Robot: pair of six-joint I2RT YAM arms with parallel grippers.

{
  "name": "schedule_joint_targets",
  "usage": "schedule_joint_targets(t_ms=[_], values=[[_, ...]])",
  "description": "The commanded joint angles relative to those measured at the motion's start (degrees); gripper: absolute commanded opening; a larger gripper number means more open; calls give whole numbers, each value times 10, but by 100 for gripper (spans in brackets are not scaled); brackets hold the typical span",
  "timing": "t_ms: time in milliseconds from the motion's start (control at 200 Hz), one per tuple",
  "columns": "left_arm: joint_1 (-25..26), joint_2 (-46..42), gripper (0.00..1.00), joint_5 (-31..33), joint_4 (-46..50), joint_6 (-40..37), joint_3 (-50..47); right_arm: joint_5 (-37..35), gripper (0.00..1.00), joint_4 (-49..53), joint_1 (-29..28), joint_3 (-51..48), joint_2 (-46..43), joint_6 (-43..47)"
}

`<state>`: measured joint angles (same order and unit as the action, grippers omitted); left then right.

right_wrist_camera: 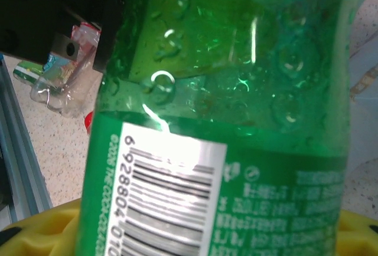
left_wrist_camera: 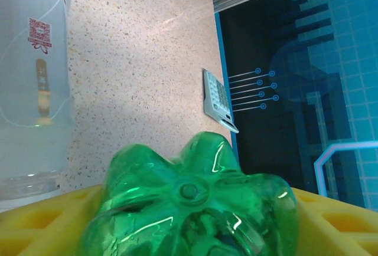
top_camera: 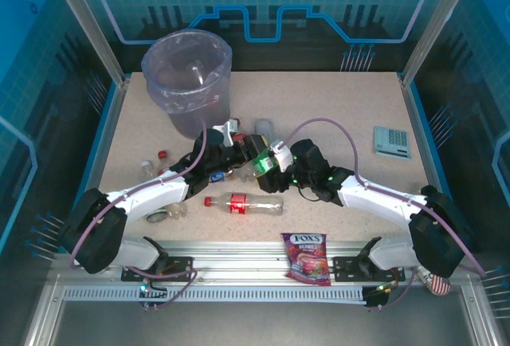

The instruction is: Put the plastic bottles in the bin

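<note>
One green bottle [left_wrist_camera: 189, 209] was seated between the jaws of the left gripper [top_camera: 256, 153], its base towards the wrist camera and a yellow finger pad [left_wrist_camera: 41, 217] showing on either side. These jaws were judged to be still closing on it. The same bottle also lay within the right gripper [top_camera: 280, 169], with its barcoded label close before that wrist camera and yellow pads at the lower edge. Whether those jaws were closed on the bottle or apart could not be told.

In the top view both grippers were met over the middle of the desk [top_camera: 343, 99], with the bottle between them, near the bin [top_camera: 187, 71] but not over it. The bin stood at the far left of the desk, and its contents could not be determined through the lilac liner.

Most of the task was judged outstanding. A red-labelled bottle [top_camera: 245, 202] lay flat on the desk nearer the arm bases, and several smaller bottles [top_camera: 169, 212] were scattered under the left arm. A candy bag [top_camera: 305, 257] and a calculator [top_camera: 391, 140] lay apart from the work.
</note>
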<state>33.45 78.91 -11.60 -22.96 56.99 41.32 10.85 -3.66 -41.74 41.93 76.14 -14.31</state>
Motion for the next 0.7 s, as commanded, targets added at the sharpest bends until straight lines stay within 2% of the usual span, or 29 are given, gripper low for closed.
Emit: schedule_joint_targets(t_ms=[0,140,260,460,695], values=[[6,1,65,-15,-21,1,7,13,55,-25,-10,17,9,2],[6,-2,58,-7,-13,1,6,8,61,-22,-11,13,4,4],[6,-1,57,0,-9,-1,6,1,84,-10,-10,14,-4,10],[3,1,56,11,0,-6,12,-4,100,48,-4,22,-40,37],[1,-25,53,41,83,-64,53,-3,100,93,41,4,-125,32]])
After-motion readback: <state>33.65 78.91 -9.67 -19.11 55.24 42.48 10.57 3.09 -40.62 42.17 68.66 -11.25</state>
